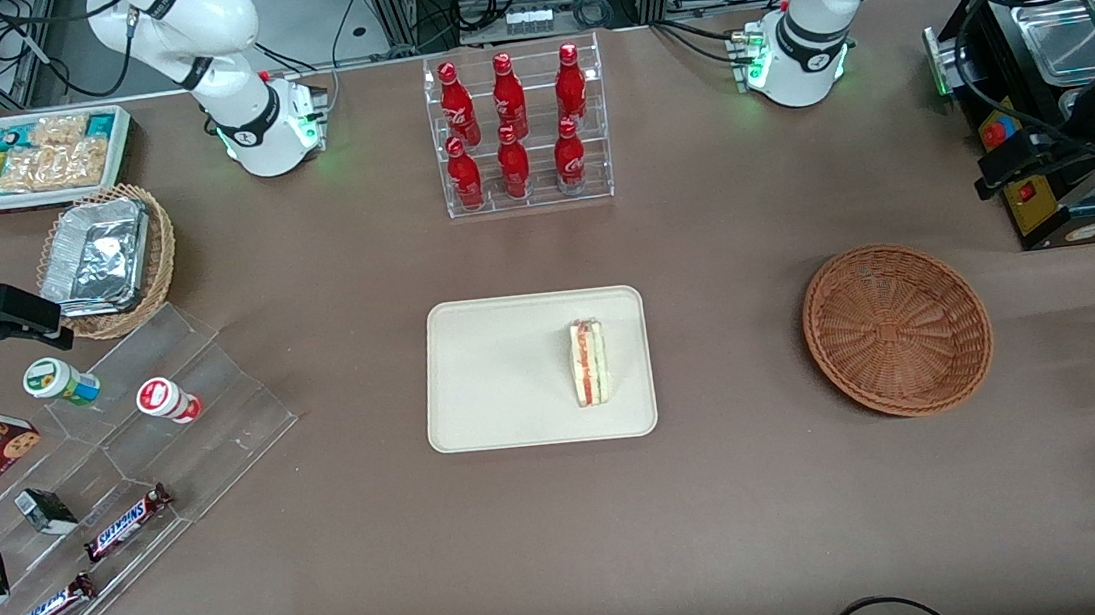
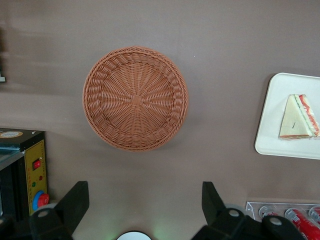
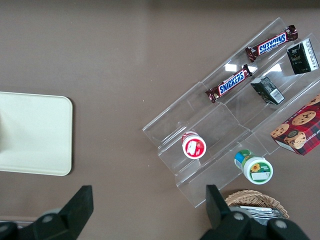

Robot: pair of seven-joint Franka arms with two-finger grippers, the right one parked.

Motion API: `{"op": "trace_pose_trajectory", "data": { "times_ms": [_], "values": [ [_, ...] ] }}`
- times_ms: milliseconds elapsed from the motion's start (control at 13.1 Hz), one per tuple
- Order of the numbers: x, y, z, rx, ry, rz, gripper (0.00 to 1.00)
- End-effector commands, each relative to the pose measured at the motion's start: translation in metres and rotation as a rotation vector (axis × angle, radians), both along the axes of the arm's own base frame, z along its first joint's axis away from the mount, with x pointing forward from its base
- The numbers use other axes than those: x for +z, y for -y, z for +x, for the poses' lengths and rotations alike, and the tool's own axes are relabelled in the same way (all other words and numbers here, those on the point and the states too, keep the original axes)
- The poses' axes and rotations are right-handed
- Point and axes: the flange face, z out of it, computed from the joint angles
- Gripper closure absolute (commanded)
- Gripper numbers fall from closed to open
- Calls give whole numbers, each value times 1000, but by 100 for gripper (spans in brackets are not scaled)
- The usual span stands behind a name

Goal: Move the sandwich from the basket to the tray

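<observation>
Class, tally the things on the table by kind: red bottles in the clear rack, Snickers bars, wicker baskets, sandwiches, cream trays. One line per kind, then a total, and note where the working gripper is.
Red bottles: 6
Snickers bars: 2
Wicker baskets: 2
Sandwich: 1, lying on the tray
Cream tray: 1
Total: 12
The gripper hangs open above the empty reddish-brown basket.
</observation>
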Motion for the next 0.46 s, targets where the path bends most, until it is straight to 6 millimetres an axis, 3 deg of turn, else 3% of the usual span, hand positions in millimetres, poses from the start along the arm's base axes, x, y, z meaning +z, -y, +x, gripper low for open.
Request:
{"op": "trace_pose_trajectory", "data": {
  "times_ms": [0, 381],
  "values": [
    [-9, 15, 6, -44, -19, -10, 0],
    [-5, 12, 5, -38, -12, -13, 0]
  ]
}}
